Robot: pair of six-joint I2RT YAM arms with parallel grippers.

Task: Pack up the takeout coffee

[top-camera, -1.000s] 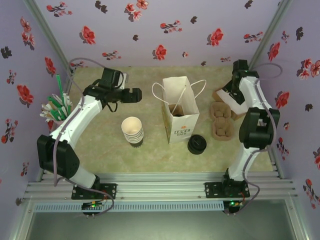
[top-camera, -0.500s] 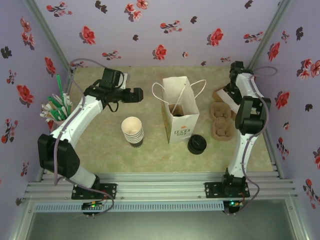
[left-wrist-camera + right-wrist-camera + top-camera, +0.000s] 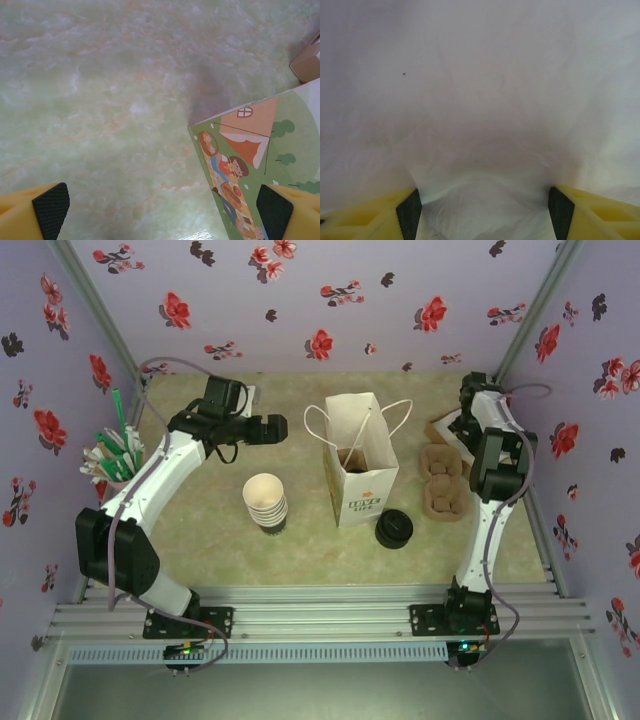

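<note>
The takeout coffee, a lidded cup, is out of view. The white paper bag (image 3: 360, 470) stands open in the middle of the table, and its picture-printed side (image 3: 252, 165) shows in the left wrist view. My left gripper (image 3: 278, 428) hangs open to the left of the bag, its pads (image 3: 51, 209) wide apart with nothing between them. Low in the back right corner, my right gripper (image 3: 468, 392) points down at a pale surface (image 3: 480, 90). It is open (image 3: 485, 215) and holds nothing.
A stack of lidless cream cups (image 3: 265, 502) stands left of the bag, and a stack of black lids (image 3: 394, 528) at its front right. Brown cardboard cup carriers (image 3: 443, 480) lie on the right. Green straws (image 3: 112, 455) stand at the left wall.
The right arm has moved down. The left gripper has stayed still.
</note>
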